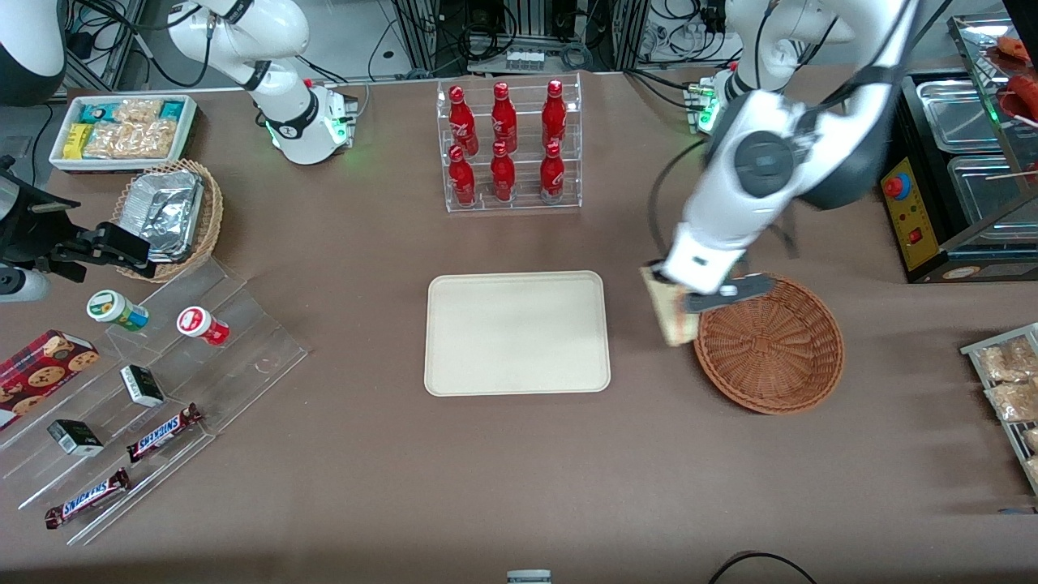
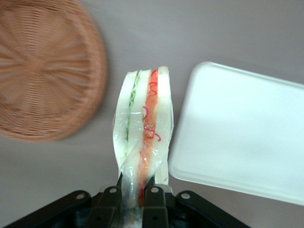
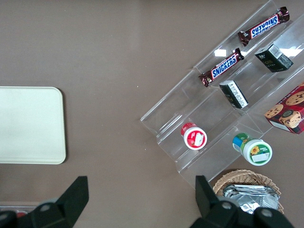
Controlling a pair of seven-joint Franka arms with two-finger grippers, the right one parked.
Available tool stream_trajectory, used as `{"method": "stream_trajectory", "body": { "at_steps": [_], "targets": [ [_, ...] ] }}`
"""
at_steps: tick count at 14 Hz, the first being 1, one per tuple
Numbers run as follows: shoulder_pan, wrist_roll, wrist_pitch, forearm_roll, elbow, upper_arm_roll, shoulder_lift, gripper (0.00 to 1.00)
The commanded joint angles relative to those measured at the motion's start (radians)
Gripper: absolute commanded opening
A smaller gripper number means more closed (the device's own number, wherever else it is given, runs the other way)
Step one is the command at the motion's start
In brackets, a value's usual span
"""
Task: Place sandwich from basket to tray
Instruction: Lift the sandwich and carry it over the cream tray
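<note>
In the front view the gripper [image 1: 679, 294] hangs above the tabletop [image 1: 519, 470] at the rim of the basket [image 1: 770, 347] that faces the tray [image 1: 517, 333], with the sandwich [image 1: 671, 318] dangling beneath it, lifted clear of the basket and now between basket and tray. The basket looks empty and the tray is bare. A rack of red bottles [image 1: 508, 146] stands farther from the camera than the tray, well apart from it. In the left wrist view the gripper [image 2: 134, 194] is clamped on the sandwich [image 2: 142, 137] at its wrapped end, its fingers [image 2: 154, 199] pinching the clear film, while the bread with green and red-orange layers hangs over bare tabletop, the basket [image 2: 47, 71] on one side and the tray [image 2: 242, 137] just beside it on the other. The right wrist view shows a corner of the tray [image 3: 28, 126], a clear stand of snacks [image 3: 223, 109] and another basket with foil in it. The carry step appears to be in hand; the next move calls for travelling sideways until the sandwich is over the tray's middle, then lowering before letting go.
</note>
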Motion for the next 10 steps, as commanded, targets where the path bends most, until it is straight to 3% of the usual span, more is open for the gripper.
{"method": "stream_trajectory", "body": {
  "at_steps": [1, 3, 5, 10],
  "targets": [
    [-0.129, -0.063, -0.016, 0.015, 0.236, 0.007, 0.213, 0.0],
    [-0.2, -0.109, -0.016, 0.019, 0.368, 0.008, 0.336, 0.0],
    [-0.263, -0.139, 0.01, 0.082, 0.447, 0.008, 0.428, 0.0],
    [-0.326, -0.14, 0.208, 0.119, 0.453, 0.01, 0.534, 0.0]
  ]
}}
